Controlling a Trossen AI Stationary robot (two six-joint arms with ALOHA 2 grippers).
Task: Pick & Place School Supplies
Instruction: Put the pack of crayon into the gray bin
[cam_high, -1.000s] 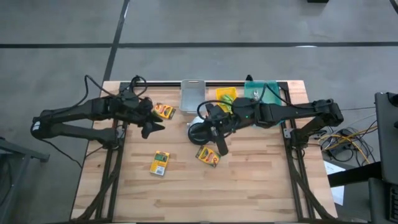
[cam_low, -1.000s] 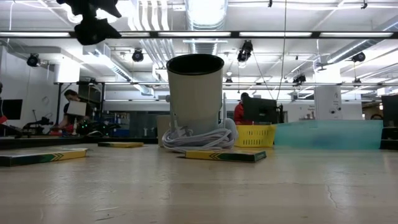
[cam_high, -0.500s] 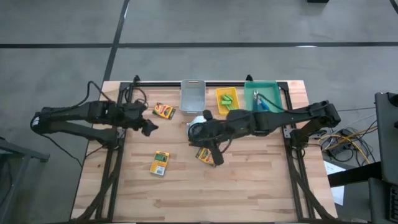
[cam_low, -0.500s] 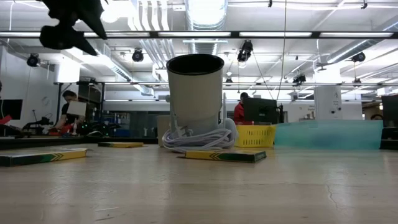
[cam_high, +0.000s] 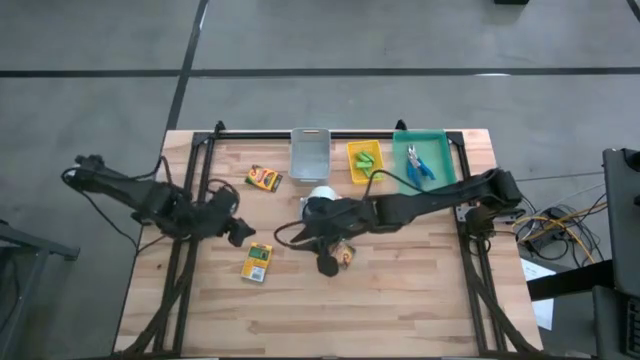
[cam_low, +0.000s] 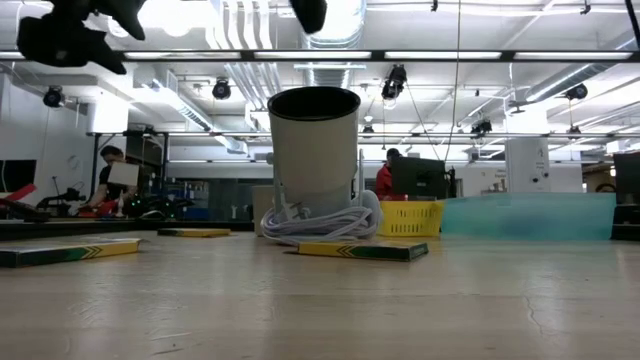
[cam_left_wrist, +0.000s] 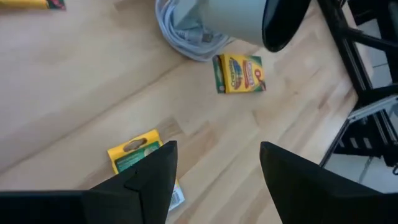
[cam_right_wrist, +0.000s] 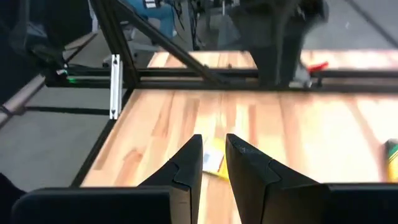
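Three yellow-and-green crayon boxes lie flat on the table: one far left (cam_high: 263, 179), one nearer (cam_high: 257, 262), one in the middle (cam_high: 344, 256) beside my right gripper. Light-green sticks (cam_high: 365, 158) lie in the yellow tray. Blue-handled scissors (cam_high: 417, 163) lie in the green tray. My left gripper (cam_high: 238, 232) hangs open above the table left of the nearer box (cam_left_wrist: 140, 155). My right gripper (cam_high: 327, 263) hovers above the table by the middle box, its fingers (cam_right_wrist: 214, 158) a narrow gap apart. My left gripper sits high in the low view, at the left (cam_low: 70, 35).
A white cup (cam_high: 320, 203) with a coiled white cable at its foot stands mid-table, just beyond the right gripper. A grey tray (cam_high: 310, 152), the yellow tray (cam_high: 352, 173) and the green tray (cam_high: 437, 145) line the far edge. Bare wood lies along the near edge.
My left gripper has drawn back toward the table's near-left, away from the far-left crayon box. My right gripper has moved lower and a little toward the left and near edge, still beside the middle box. No box has moved.
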